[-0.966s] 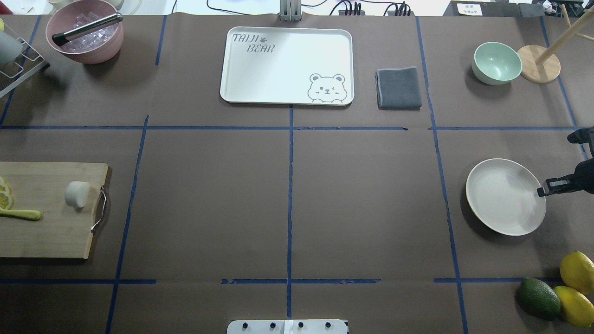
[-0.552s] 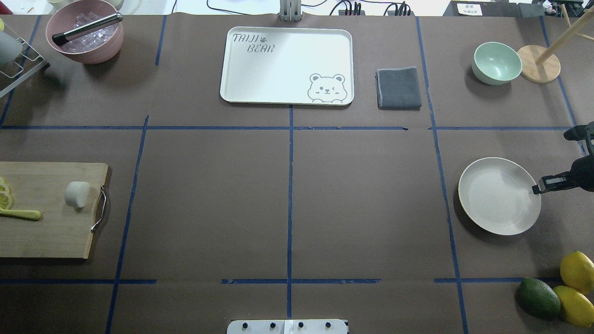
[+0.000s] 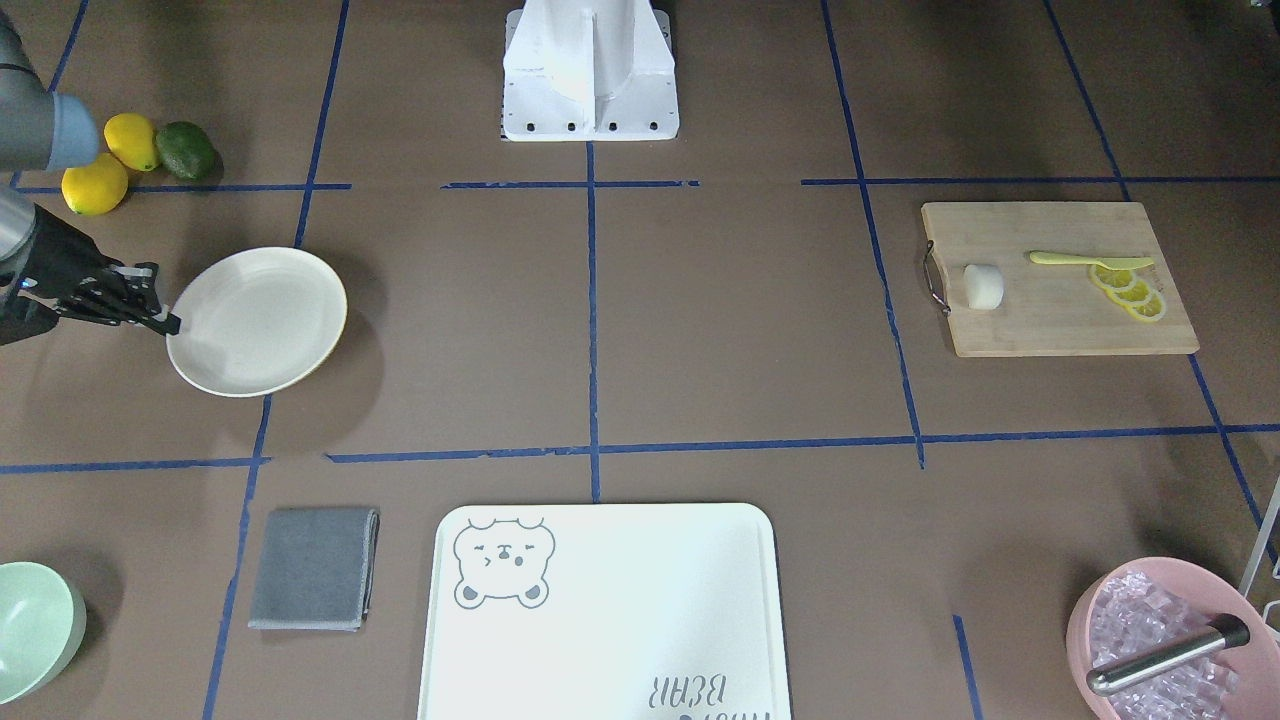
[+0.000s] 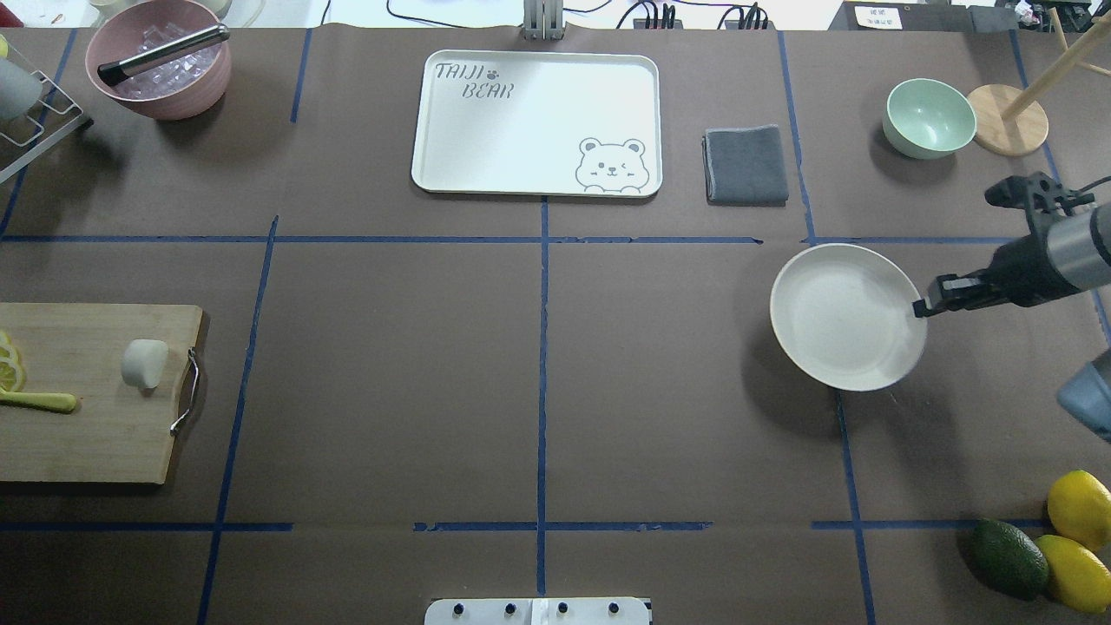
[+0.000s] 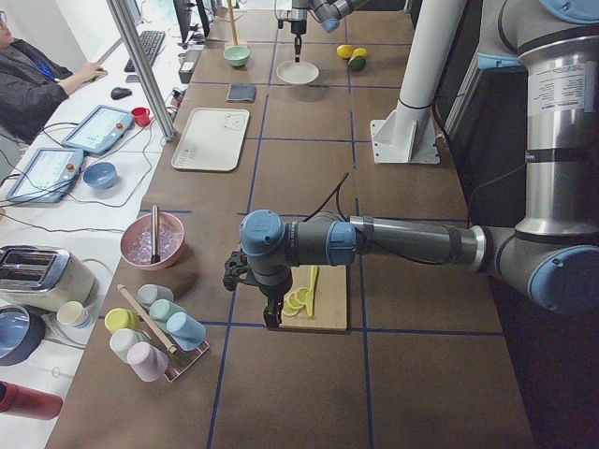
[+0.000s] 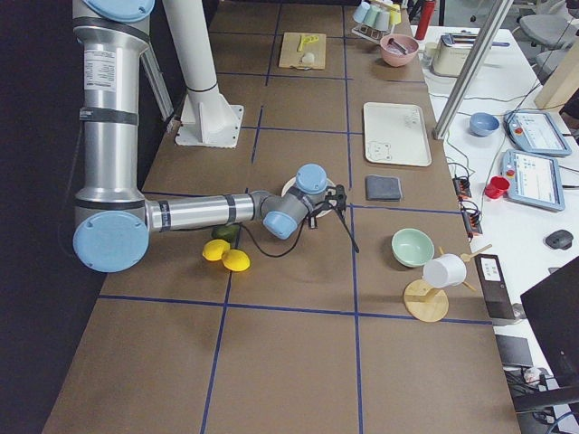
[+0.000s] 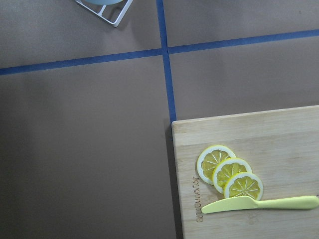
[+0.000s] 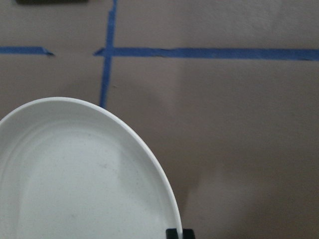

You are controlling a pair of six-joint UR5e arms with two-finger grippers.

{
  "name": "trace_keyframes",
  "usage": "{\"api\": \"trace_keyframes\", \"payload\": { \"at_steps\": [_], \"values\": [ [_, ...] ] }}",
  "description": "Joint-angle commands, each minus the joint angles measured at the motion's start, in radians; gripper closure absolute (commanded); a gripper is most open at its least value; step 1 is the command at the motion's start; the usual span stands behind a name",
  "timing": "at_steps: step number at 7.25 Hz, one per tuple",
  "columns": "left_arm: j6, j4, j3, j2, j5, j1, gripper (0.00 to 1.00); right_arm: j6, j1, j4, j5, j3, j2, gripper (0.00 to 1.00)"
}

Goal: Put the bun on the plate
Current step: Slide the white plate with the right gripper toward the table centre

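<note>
Two arms here, but only the right one is handling any of the task stuff. It's reaching in low from the right edge of the brown worktop [image 4: 391, 373], forearm close to level, wrist aiming toward the middle. The right hand [image 4: 921, 308] is pinching shut on the rim of the round, shallow, cream-white plate [image 4: 838, 317], on the side facing the arm. The plate's shadow is falling off to one side, so it's looking like it's riding a bit above the worktop rather than lying flat. The wrist cam is catching the black fingertips [image 8: 173, 234] right at the rim's edge.

The left arm is stretching out level over the worktop's other end. Its left hand [image 5: 271, 316] is pointing straight down and hanging by the end of the wooden cutting board [image 4: 95, 434] where the three lemon slices [image 7: 230, 178] and the pale yellow-green plastic knife [image 7: 259, 203] are lying. Only the side cam is showing that hand, so I can't tell if it's open or closed.

The small, white, rounded bun [image 4: 144, 363] is sitting on that board near its metal handle, at the opposite end from the slices. It's well apart from the right hand and plate, with nearly the whole worktop lying between them.
</note>
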Motion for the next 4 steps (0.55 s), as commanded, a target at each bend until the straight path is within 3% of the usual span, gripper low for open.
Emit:
{"api": "trace_keyframes", "payload": {
  "at_steps": [1,3,4],
  "values": [
    [0.000,0.000,-0.001,-0.002,0.000,0.000,0.00,0.216,-0.116,-0.004,-0.062,-0.003,0.179,1.00],
    [0.000,0.000,-0.001,-0.002,-0.002,0.001,0.00,0.348,-0.264,-0.027,-0.227,-0.008,0.282,1.00],
    [0.000,0.002,-0.002,-0.002,-0.002,0.003,0.00,0.382,-0.323,-0.095,-0.295,-0.009,0.342,1.00]
  ]
}}
